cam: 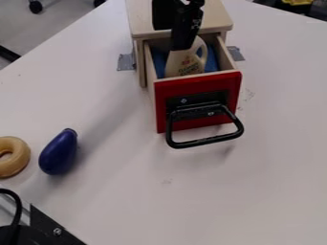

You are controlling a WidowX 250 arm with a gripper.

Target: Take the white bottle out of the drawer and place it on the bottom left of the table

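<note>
The white bottle (185,63) is inside the open drawer (199,103), directly below the black gripper (183,47) in the camera view; its top is hidden behind the gripper's lower end, and its pale body shows beneath, with printing on the front and a loop handle on the right side of the picture. I cannot tell whether the fingers are clenched on the bottle or released around it; the bottle's visible body lies below them, and contact at its hidden top cannot be made out. The gripper hangs down from the top edge of the view, over the drawer and in front of the wooden cabinet (216,18).

The drawer has a red front with a black handle (204,142); blue material (211,61) lies inside, showing on both sides of the bottle. Grey tape (125,62) shows on the white table (249,191) at both sides of the cabinet; well apart from the drawer, towards the left edge, a dark blue eggplant-shaped toy (59,153) lies near a tan ring (23,155); a black cable (16,206) curves beside a black bracket (52,229) in the lower left corner.
</note>
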